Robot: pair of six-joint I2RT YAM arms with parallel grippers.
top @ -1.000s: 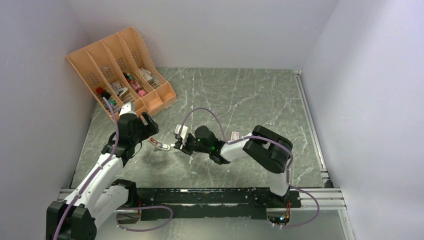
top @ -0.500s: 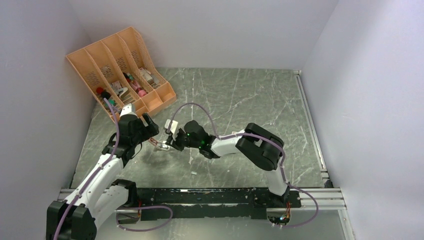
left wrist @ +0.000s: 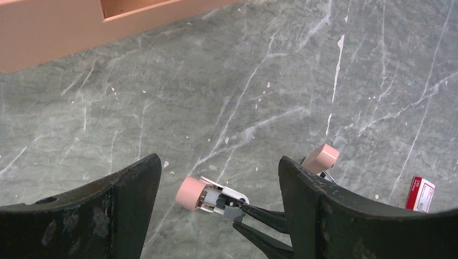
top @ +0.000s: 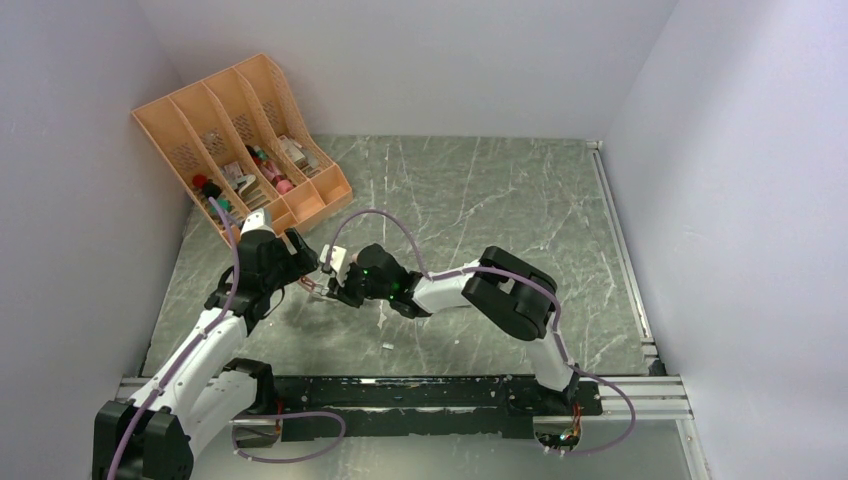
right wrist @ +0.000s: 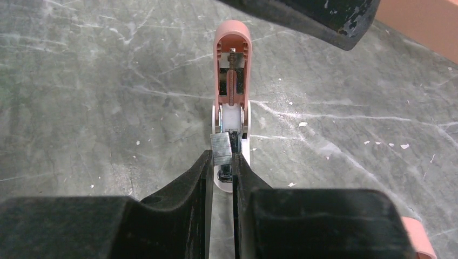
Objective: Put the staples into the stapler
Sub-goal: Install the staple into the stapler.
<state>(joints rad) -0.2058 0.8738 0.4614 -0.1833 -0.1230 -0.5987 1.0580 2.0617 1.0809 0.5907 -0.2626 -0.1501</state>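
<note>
A pink stapler (right wrist: 232,65) lies opened on the table, its spring and white channel facing up. It also shows in the left wrist view (left wrist: 208,197) and the top view (top: 315,290). My right gripper (right wrist: 222,159) is shut on a short grey strip of staples (right wrist: 221,149) and holds it at the near end of the stapler's channel. The strip also shows in the left wrist view (left wrist: 233,211). My left gripper (left wrist: 219,164) is open wide just above the stapler, one finger on each side. The red-and-white staple box (left wrist: 421,193) lies on the table to the right.
An orange desk organiser (top: 240,140) with several compartments of small items stands at the back left. Another pink piece (left wrist: 321,157) lies just behind the stapler. A small pale scrap (top: 388,346) lies near the front. Grey walls close in both sides.
My right arm has reached left with the staple strip, up to the stapler under my left gripper. The left arm has barely moved.
</note>
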